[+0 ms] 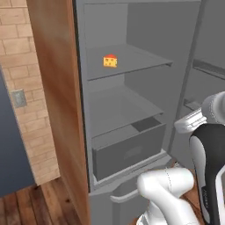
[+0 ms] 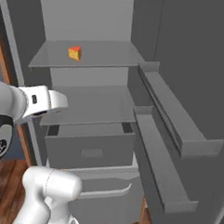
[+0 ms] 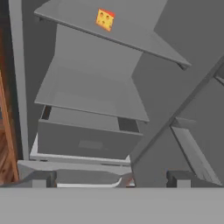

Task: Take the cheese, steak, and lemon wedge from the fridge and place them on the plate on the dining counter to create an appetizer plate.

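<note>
The fridge point(image 1: 145, 26) stands open in front of me. The cheese point(image 1: 110, 61) point(image 2: 75, 52) point(image 3: 105, 19), a small orange-yellow wedge with a red top edge, sits alone on the upper shelf point(image 2: 102, 57). My gripper point(image 3: 111, 179) is open and empty. It hangs in front of the fridge at about the upper shelf's height, short of the cheese. The middle shelf point(image 2: 95, 106) is bare. The steak, the lemon wedge, the plate and the dining counter are out of view.
A grey drawer point(image 1: 129, 154) point(image 2: 88, 152) point(image 3: 83, 142) sits under the middle shelf, slightly pulled out. The open door with its two shelves point(image 2: 174, 112) stands to the right. A wood-brown side panel point(image 1: 57, 88) and a brick wall point(image 1: 17, 52) are to the left.
</note>
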You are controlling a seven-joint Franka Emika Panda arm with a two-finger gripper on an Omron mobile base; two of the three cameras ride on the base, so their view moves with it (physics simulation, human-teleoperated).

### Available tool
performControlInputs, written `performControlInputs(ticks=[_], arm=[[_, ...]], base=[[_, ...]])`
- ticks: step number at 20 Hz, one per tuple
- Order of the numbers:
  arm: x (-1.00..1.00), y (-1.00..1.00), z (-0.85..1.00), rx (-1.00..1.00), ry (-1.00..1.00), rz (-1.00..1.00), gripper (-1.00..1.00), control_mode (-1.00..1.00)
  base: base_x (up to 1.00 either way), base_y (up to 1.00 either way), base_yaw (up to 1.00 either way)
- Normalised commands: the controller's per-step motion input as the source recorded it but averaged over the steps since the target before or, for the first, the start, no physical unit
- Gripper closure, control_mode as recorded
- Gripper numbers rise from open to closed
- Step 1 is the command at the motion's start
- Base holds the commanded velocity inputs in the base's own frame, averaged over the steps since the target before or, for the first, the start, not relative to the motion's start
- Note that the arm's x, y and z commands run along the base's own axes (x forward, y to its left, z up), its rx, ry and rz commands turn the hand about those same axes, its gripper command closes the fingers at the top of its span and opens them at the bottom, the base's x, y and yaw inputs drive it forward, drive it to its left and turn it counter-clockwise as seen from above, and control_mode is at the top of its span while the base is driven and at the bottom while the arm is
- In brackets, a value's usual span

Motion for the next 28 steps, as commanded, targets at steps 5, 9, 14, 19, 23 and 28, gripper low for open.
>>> performControlInputs(ticks=[5,9,14,19,23,28], arm=[[0.00,0.00,0.00,0.00,0.00,0.00,-1.00,1.00],[0.00,0.00,0.00,0.00,0.00,0.00,-1.00,1.00],[0.00,0.00,0.00,0.00,0.00,0.00,-1.00,1.00],[0.00,0.00,0.00,0.00,0.00,0.00,-1.00,1.00],[0.00,0.00,0.00,0.00,0.00,0.00,-1.00,1.00],[0.00,0.00,0.00,0.00,0.00,0.00,-1.00,1.00]], base=[[0.83,-0.02,0.12],[0.81,0.04,0.14],[0.72,0.00,0.21],[0.58,0.00,0.24],[0.14,0.00,0.14],[0.00,-0.06,0.03]])
